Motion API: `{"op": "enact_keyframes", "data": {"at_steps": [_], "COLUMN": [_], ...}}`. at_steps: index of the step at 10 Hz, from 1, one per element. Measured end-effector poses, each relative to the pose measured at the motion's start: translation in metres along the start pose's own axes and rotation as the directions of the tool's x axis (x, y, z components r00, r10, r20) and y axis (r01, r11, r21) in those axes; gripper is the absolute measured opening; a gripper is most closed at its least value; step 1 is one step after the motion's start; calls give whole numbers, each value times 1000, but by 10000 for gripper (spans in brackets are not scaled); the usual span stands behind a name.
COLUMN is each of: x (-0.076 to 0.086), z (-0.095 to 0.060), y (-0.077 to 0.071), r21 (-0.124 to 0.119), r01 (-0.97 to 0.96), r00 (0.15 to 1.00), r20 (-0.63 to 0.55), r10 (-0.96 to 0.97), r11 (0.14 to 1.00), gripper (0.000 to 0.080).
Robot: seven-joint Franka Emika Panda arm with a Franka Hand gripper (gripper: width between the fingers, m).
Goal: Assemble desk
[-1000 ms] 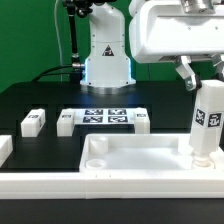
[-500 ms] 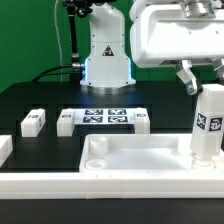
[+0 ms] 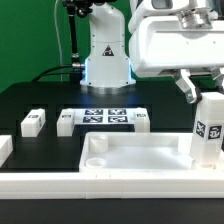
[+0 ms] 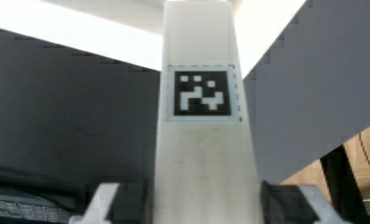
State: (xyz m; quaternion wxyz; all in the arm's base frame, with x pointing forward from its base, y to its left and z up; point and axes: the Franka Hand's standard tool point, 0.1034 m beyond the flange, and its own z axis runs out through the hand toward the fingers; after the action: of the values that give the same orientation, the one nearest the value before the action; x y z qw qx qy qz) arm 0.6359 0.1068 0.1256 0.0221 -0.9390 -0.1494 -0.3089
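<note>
The leg (image 3: 210, 132) stands upright, long axis vertical, at the near corner of the panel (image 3: 135, 157) on the exterior view's right, with its tag facing the camera. Its foot drops behind the panel's raised rim, so I cannot tell whether it sits in the socket, and the frame cuts its outer edge. The end effector (image 4: 185, 206) has hold of it near the top. In the wrist view a finger (image 4: 104, 204) shows on either side, set against the leg's flanks (jaws partly parted, probably a firm grip). The panel lies flat on the table (image 3: 40, 98), its right end running out of frame. Behind it, three loose legs (image 3: 67, 122) lie around the marker board (image 3: 105, 117).
</note>
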Motion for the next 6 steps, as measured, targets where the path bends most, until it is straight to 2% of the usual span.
{"op": "enact_keyframes", "data": {"at_steps": [2,3,4,5,6], "x": [0,0,0,0,0], "z": [0,0,0,0,0], "y": [0,0,0,0,0], "r21": [0,0,0,0,0], "r01": [0,0,0,0,0], "r00": [1000,1000,1000,1000,1000], "r20": [1,1,1,1,1], "r10": [0,0,0,0,0], "r11": [1000,1000,1000,1000,1000], "gripper": [295,521,521,632,632]}}
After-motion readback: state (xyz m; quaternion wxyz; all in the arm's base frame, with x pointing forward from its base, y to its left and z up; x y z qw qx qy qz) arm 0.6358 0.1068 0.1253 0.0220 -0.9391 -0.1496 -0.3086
